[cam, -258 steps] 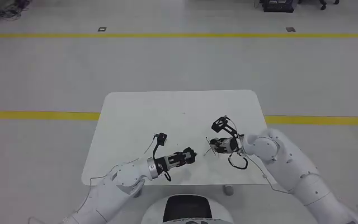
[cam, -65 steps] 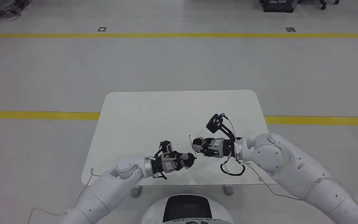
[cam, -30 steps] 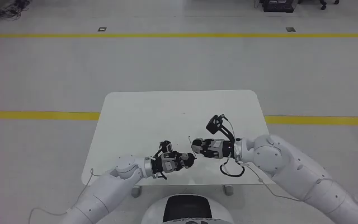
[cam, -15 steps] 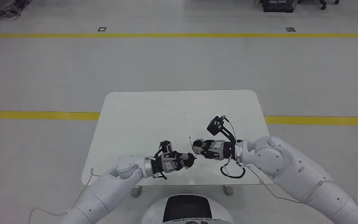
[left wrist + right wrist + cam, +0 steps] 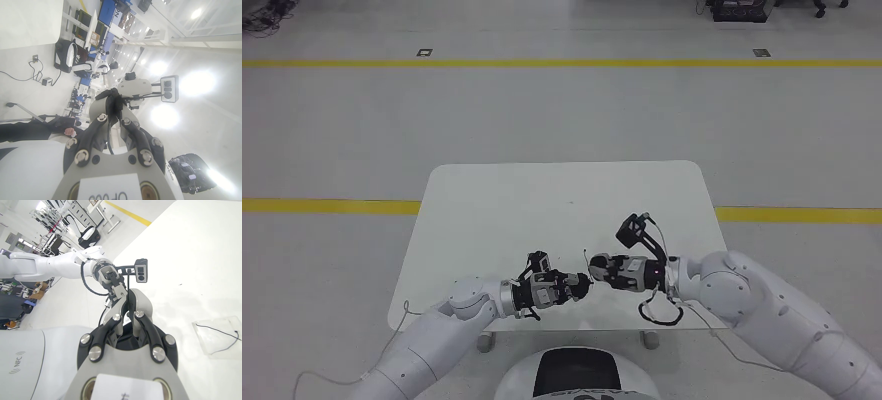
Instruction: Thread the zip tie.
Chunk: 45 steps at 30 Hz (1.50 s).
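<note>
Toward the worktop's 6 o'clock edge, my left gripper and right gripper both have their fingers pinching the zip tie, which I judge light, springy and slippery, best gripped near its tip.

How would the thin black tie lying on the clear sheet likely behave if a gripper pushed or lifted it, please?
The thin black tie lies in a loose bend, so it is probably floppy. It is very slender, so likely light and apt to skid on the clear sheet when nudged. Lying flat, it may be hard to pinch.
</note>
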Available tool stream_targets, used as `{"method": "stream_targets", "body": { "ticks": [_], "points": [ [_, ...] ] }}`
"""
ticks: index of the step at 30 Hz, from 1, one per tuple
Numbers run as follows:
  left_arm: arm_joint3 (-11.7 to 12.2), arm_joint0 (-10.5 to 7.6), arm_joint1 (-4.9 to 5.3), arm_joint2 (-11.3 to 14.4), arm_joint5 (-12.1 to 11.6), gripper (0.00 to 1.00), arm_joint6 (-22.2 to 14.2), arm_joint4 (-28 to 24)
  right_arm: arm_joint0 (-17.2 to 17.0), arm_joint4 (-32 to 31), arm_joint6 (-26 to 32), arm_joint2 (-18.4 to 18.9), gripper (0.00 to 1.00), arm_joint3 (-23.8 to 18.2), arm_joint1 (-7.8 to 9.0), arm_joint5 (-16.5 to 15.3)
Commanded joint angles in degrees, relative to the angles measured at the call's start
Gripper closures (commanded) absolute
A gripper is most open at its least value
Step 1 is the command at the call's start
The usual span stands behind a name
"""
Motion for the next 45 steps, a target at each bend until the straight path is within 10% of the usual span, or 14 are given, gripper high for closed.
{"method": "stream_targets", "body": {
  "ticks": [1,34,35,36,45],
  "points": [
    [0.0,0.0,0.0,0.0,0.0,1.0,0.0,0.0,-0.19,-0.07,-0.03,0.11,1.0,-0.09,0.11,0.0],
    [0.0,0.0,0.0,0.0,0.0,1.0,0.0,0.0,-1.48,0.59,2.18,1.22,1.0,-0.84,1.54,0.0],
    [0.0,0.0,0.0,0.0,0.0,1.0,0.0,0.0,-1.41,0.65,2.3,1.18,0.75,-0.8,1.55,0.0],
    [0.0,0.0,0.0,0.0,0.0,1.0,0.0,0.0,-1.41,0.88,2.28,1.18,0.0,-0.67,1.56,0.0],
    [0.0,0.0,0.0,0.0,0.0,1.0,0.0,0.0,-2.19,1.82,0.92,3.27,0.0,-0.75,2.15,0.0]
  ]
}}
